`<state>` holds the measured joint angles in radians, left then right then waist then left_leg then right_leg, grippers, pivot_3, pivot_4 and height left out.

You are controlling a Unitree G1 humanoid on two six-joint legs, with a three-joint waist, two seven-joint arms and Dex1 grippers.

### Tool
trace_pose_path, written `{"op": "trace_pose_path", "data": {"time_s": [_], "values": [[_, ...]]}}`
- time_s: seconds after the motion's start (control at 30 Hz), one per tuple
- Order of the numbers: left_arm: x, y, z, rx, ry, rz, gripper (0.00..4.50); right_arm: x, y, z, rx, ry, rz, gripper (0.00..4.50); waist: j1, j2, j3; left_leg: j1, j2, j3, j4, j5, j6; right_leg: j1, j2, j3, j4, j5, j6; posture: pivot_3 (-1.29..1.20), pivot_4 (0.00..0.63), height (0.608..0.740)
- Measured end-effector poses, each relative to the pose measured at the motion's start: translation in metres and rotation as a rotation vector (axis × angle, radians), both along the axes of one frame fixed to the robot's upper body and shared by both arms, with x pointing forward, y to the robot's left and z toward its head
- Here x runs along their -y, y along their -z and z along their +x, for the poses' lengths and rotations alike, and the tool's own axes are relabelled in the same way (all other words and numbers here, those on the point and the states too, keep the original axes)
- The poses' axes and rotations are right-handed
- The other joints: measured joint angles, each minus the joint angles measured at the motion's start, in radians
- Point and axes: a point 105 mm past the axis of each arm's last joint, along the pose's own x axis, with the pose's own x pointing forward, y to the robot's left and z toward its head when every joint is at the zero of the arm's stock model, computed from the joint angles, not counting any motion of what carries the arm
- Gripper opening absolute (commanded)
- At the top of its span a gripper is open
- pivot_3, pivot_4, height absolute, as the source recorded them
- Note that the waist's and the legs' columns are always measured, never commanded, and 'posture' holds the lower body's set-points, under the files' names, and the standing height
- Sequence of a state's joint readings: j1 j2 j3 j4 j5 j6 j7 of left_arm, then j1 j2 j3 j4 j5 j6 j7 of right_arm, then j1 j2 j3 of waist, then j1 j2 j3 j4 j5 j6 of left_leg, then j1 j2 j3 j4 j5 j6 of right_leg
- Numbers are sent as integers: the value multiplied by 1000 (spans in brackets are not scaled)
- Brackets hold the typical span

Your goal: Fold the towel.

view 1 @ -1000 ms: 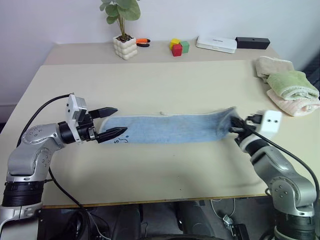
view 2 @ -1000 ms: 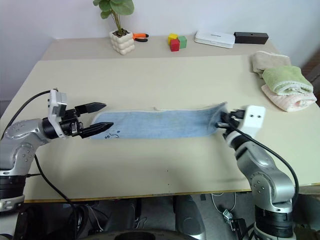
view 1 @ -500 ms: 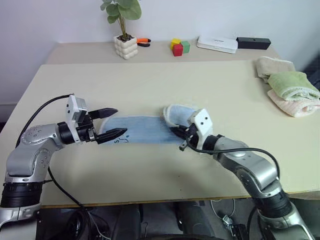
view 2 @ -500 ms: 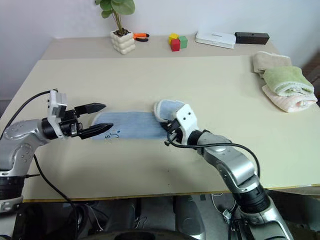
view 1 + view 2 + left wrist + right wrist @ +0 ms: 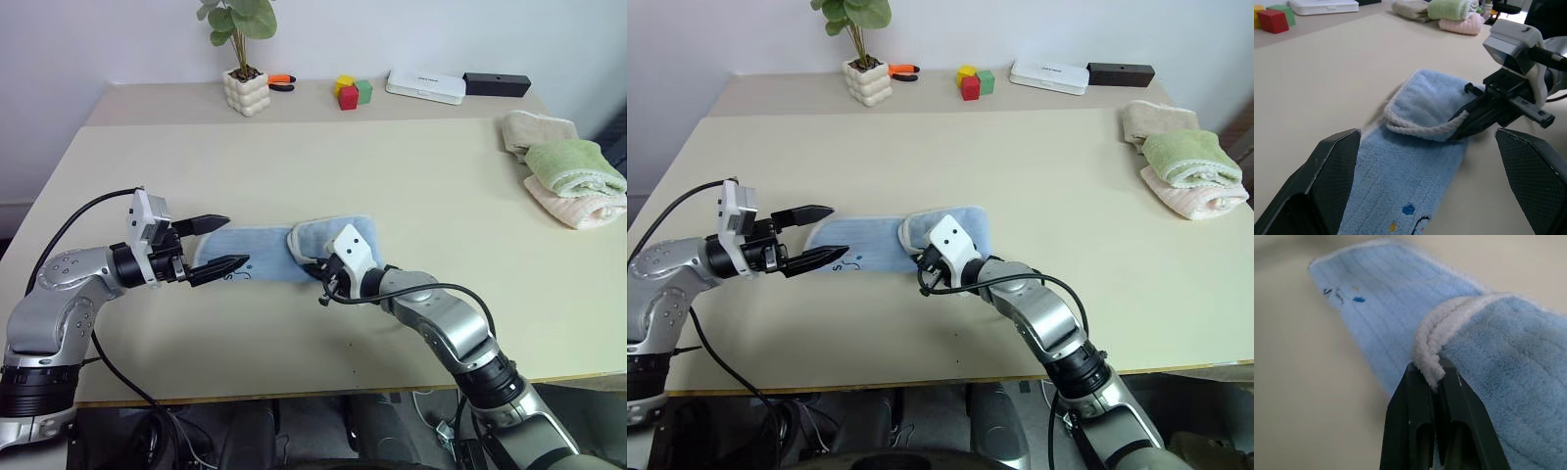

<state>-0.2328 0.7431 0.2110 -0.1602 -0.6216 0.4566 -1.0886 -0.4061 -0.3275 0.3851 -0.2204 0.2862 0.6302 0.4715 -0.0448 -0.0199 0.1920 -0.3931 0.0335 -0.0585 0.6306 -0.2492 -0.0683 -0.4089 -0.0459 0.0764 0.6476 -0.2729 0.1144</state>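
Note:
The light blue towel lies on the table in front of me, with a small dark printed mark near its left end. Its right end is doubled back over the middle. My right gripper is shut on the whitish hem of that folded-over end, low over the towel's middle. At the towel's left end my left gripper hovers open, pointing right, one finger on each side of the strip. The left wrist view shows the fold and the right gripper pinching its hem.
A stack of beige, green and pink towels sits at the right edge. Along the back stand a potted plant, an orange-handled tool, coloured blocks, a white box and a black box.
My right gripper has carried the towel's right end leftward and down over the rest, so the towel now lies doubled. The left gripper has stayed in place, open.

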Motion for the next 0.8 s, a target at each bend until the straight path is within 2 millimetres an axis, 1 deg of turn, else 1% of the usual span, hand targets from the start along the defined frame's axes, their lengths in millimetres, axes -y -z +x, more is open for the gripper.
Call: {"op": "trace_pose_path", "data": {"time_s": [0.1, 0.23, 0.27, 0.33, 0.37, 0.43, 0.47, 0.57, 0.63, 0.67, 0.73, 0.8], "values": [[0, 0, 0, 0, -3, 0, 4500, 1, 4, 3, 6, -7, -9, 946, 0, 0, 0, 0, 0, 0, 0, 0, 0, 0, 0, 0, 0, 0, 0, 0, 150, 740], [0, 0, 0, -1, -2, -1, 4500, -2, 8, -5, -29, -75, -3, 2843, 0, 0, 0, 0, 0, 0, 0, 0, 0, 0, 0, 0, 0, 0, 0, 0, 150, 740], [0, 0, 0, -1, -2, -1, 4500, -2, 8, -8, -36, -99, 1, 3398, 0, 0, 0, 0, 0, 0, 0, 0, 0, 0, 0, 0, 0, 0, 0, 0, 150, 740], [0, -1, 1, 1, -2, -3, 4500, -2, 6, -12, -39, -135, 2, 4366, 0, 0, 0, 0, 0, 0, 0, 0, 0, 0, 0, 0, 0, 0, 0, 0, 150, 740], [0, -1, 2, 2, -2, -4, 4500, -2, 5, -13, -43, -144, 7, 4454, 0, 0, 0, 0, 0, 0, 0, 0, 0, 0, 0, 0, 0, 0, 0, 0, 150, 740], [-1, -1, 2, 2, -4, -5, 4500, 0, -3, -15, -47, -165, 45, 4454, 0, 0, 0, 0, 0, 0, 0, 0, 0, 0, 0, 0, 0, 0, 0, 0, 150, 740], [0, -2, 3, 2, -3, -5, 4500, 1, -10, -17, -65, -182, 91, 4454, 0, 0, 0, 0, 0, 0, 0, 0, 0, 0, 0, 0, 0, 0, 0, 0, 150, 740], [-1, 0, 4, -3, -6, -11, 4500, 8, -55, -13, -54, -207, 298, 4454, 0, 0, 0, 0, 0, 0, 0, 0, 0, 0, 0, 0, 0, 0, 1, 0, 150, 740], [1, 0, 4, -5, -1, -13, 4500, 14, -78, -6, -22, -189, 387, 3924, 0, 0, 0, 0, 0, -1, 0, 0, 0, 0, 0, -1, 0, 0, 1, 0, 150, 740], [2, 0, 4, -4, 3, -14, 4500, 16, -83, -3, -14, -172, 410, 3602, 0, 0, 0, 0, 0, -1, 0, 0, 0, 0, 0, -1, 0, 0, 1, 0, 150, 740], [3, -1, 6, -3, 4, -16, 4500, 21, -84, 11, 1, -95, 432, 2654, 0, 0, 0, 0, 0, 0, 0, 0, 0, 0, 0, -1, 0, 0, 1, 0, 150, 740], [4, -1, 6, 0, 7, -20, 4500, 28, -78, 28, 30, 15, 415, 1614, 0, 0, 0, 0, 0, 0, 0, 0, 0, 0, 0, -1, 0, 0, 1, 0, 150, 740]]}}
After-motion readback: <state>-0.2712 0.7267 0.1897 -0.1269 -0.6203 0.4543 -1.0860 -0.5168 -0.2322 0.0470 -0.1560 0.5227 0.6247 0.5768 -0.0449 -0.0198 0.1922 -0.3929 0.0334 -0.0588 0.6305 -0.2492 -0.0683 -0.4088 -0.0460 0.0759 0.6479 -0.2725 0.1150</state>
